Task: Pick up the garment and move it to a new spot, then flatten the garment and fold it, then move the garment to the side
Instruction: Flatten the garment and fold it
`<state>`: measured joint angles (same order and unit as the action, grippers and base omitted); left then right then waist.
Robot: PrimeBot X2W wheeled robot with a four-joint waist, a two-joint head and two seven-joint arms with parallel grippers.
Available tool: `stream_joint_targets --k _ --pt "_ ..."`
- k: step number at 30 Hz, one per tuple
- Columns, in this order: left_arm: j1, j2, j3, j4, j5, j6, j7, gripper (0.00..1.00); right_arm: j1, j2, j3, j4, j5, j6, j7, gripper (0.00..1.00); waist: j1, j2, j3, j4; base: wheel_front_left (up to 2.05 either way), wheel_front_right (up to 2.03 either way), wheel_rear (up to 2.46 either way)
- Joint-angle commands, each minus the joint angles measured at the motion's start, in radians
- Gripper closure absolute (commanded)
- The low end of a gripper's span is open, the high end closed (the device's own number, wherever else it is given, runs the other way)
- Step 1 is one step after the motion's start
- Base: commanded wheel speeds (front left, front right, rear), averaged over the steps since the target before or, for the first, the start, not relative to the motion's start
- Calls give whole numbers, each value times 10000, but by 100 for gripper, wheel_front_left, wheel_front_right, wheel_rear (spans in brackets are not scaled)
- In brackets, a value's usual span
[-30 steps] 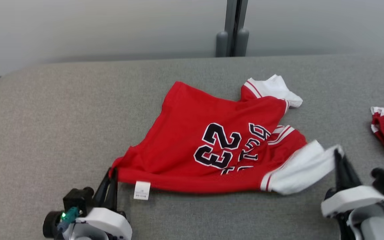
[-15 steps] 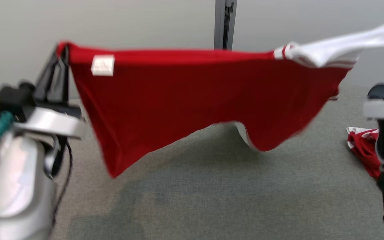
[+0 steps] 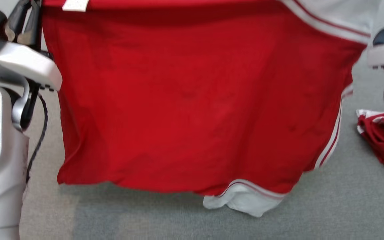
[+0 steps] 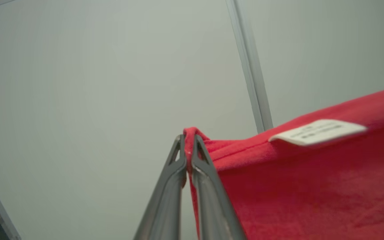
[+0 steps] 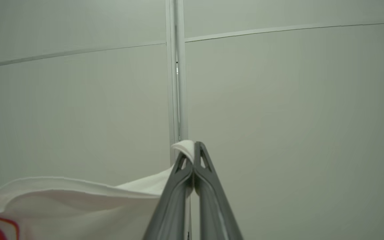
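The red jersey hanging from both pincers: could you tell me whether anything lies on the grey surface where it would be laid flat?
Nothing visible lies on the grey surface below the jersey. A second red-and-white garment sits off to the right, apart from it. The surface behind the hanging cloth is hidden.
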<state>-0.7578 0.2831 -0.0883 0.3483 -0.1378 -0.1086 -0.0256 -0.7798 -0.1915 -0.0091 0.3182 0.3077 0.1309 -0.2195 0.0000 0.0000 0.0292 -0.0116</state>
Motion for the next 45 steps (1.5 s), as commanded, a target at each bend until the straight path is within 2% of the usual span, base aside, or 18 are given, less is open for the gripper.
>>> stream_joint_targets --k 1,4,8,9,10,13,16,21,29,37,41,45 --pt "-419 15 22 169 -12 47 -13 100 -485 -41 89 204 -145 -3 -12 100 0 0 1176 93 0 0 0" --pt "-1390 70 -168 754 227 69 -277 100 -1718 -63 337 980 -595 -3 -102 100 0 0 2363 140 0 0 0" --pt "-3328 154 -435 1784 764 255 -999 100 -4084 -36 -307 2216 -1277 -5 -329 100 0 0 3486 181 0 0 0" --pt "-4502 221 -540 2266 1099 502 -1518 100 -5229 -94 -582 2629 -1946 -3 -419 100 0 0 3764 217 0 0 0" --pt "-4941 148 -493 2563 1044 580 -1655 100 -5693 -52 -808 2808 -2087 -5 -452 100 0 0 3859 212 0 0 0" --pt "-5918 28 -547 3268 1100 672 -2080 100 -6575 90 -1152 2925 -2605 -5 -464 100 0 0 4027 211 0 0 0" --pt "-6084 57 -425 4008 959 762 -2301 100 -6511 199 -1216 2827 -2844 -5 -470 100 0 0 4144 127 0 0 0" --pt "-4941 -154 -124 5064 507 829 -2371 100 -4982 345 -1017 2901 -2592 -9 -464 100 0 0 4382 -4 0 0 0" --pt "-1110 -1060 625 5105 -271 918 -2386 100 -868 521 -830 2327 -1192 -14 -466 100 0 0 4320 -180 0 0 0" --pt "2403 -1840 1527 4748 -704 864 -2375 100 3010 888 -932 1942 -283 -15 -467 100 0 0 3356 -470 0 0 0" --pt "3496 -2038 1775 4726 -729 928 -2352 100 4097 966 -942 1979 -259 -17 -467 100 0 0 2813 -559 0 0 0" --pt "4899 -2180 2128 4589 -812 969 -2329 100 5399 1036 -740 2170 -306 -19 -467 100 0 0 1822 -658 0 0 0"
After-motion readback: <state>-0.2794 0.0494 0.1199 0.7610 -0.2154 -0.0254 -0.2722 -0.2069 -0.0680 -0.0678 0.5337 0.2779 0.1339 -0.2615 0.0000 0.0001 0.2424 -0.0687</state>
